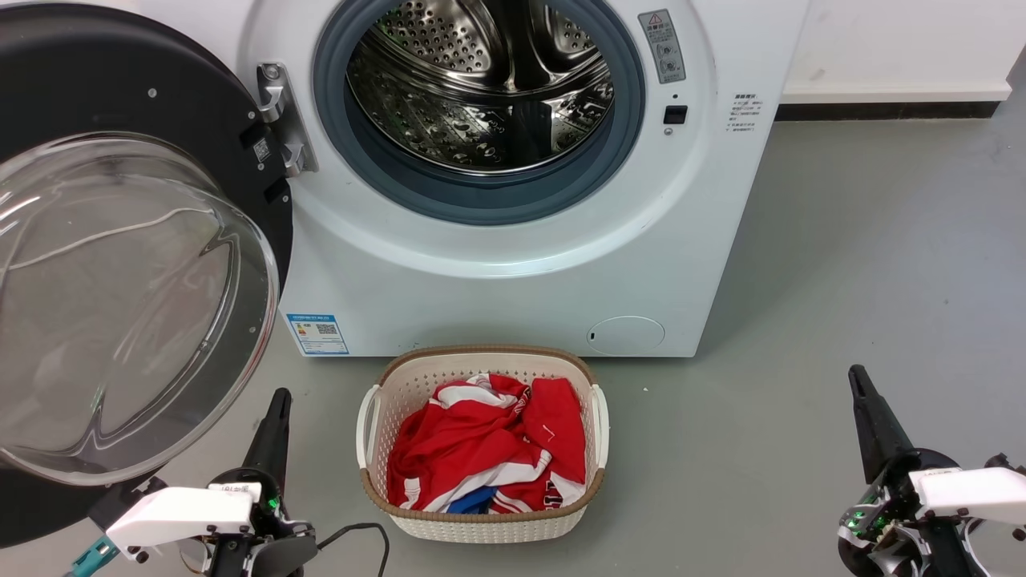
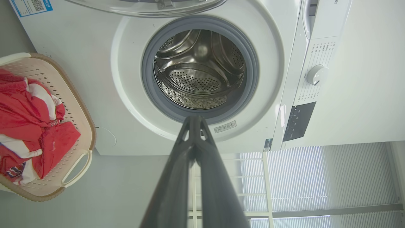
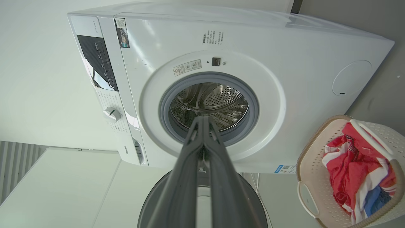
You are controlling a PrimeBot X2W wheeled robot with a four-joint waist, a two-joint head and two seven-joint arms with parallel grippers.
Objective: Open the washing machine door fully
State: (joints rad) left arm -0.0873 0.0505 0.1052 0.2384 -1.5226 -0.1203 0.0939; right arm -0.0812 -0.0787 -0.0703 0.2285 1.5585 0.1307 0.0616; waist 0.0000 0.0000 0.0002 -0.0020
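Grey floor (image 1: 842, 280) runs back to a white wall (image 1: 898, 40) with a dark skirting strip (image 1: 882, 110). Against that wall sits the washing machine (image 1: 497, 296).

The washing machine door (image 1: 136, 264) stands wide open on the robot's left. It hangs from a metal hinge (image 1: 280, 120) at the left edge of the opening. Its glossy black rim frames the clear domed glass bowl, which bulges out toward the robot. With the door out of the way, the grey gasket (image 1: 481, 200) and the perforated steel drum (image 1: 481, 88) are fully exposed. Low on the white front are a small blue label (image 1: 317, 333) near the left corner and a round cap (image 1: 626, 335) toward the right.

On the floor just in front of the machine, roughly centred under the opening, is a cream woven basket (image 1: 481, 525). It holds crumpled red and white clothes (image 1: 489, 441), with a bit of blue showing.

The left gripper (image 1: 280, 397) is low on the left, just beside the door's lower edge and apart from the basket. Its two dark fingers are pressed together and hold nothing. The right gripper (image 1: 858, 377) is low on the right, well apart from the machine and the basket. Its fingers are likewise closed tip to tip on nothing. Both point toward the drum opening.
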